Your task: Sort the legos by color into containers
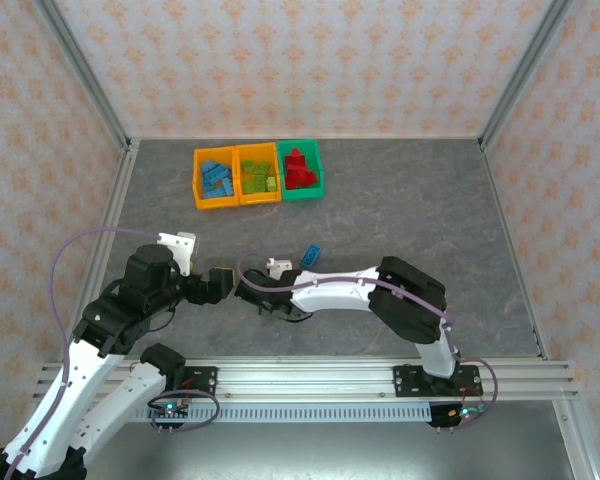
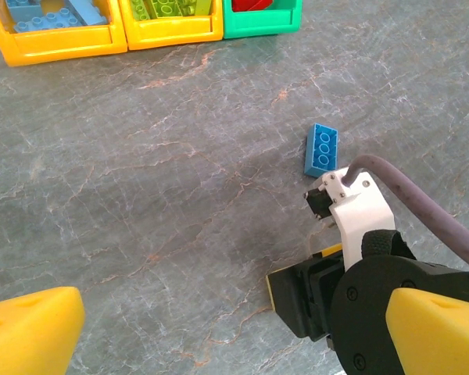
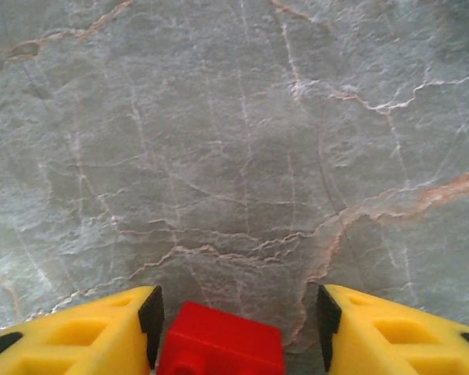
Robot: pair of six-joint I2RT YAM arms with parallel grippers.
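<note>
I am holding my right claw [image 3: 238, 316] partly open astride a red lego [image 3: 219, 345] on the desk [image 3: 242, 156], not yet gripping it, and judging that centring it between both pads [image 3: 152, 316] before squeezing avoids twisting.

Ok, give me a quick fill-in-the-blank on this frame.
The red legos lie in the ___ bin. The loose brick on the table is ___. The right hand straddles a ___ brick. The middle bin holds ___ legos.
Missing: green; blue; red; green.
</note>
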